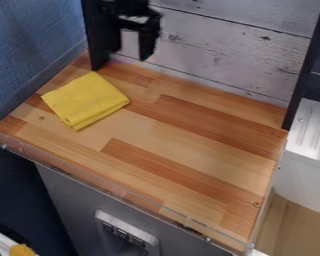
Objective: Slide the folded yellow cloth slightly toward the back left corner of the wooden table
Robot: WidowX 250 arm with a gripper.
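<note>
Yellow cloth [86, 100], folded into a near-square, lying flat on the left rear of the wooden tabletop [183, 145]! Up behind it hangs the black pincer [131, 52], its fingers apart, pale planks showing between them, well clear of the cloth. Crowding that corner: a dark upright post [98, 55] by the cloth's back corner, the blue wall [32, 45] to the left, the plank wall [229, 55] across the back. Along the front edge runs a clear rim [76, 175]; off to the right, a ridged white unit [313, 135]. And the cloth sits turned, one corner to the back, one to the front; its sides are almost equal, the slightly longer way running from lower left to upper right, layered edges along the lower right.
</note>
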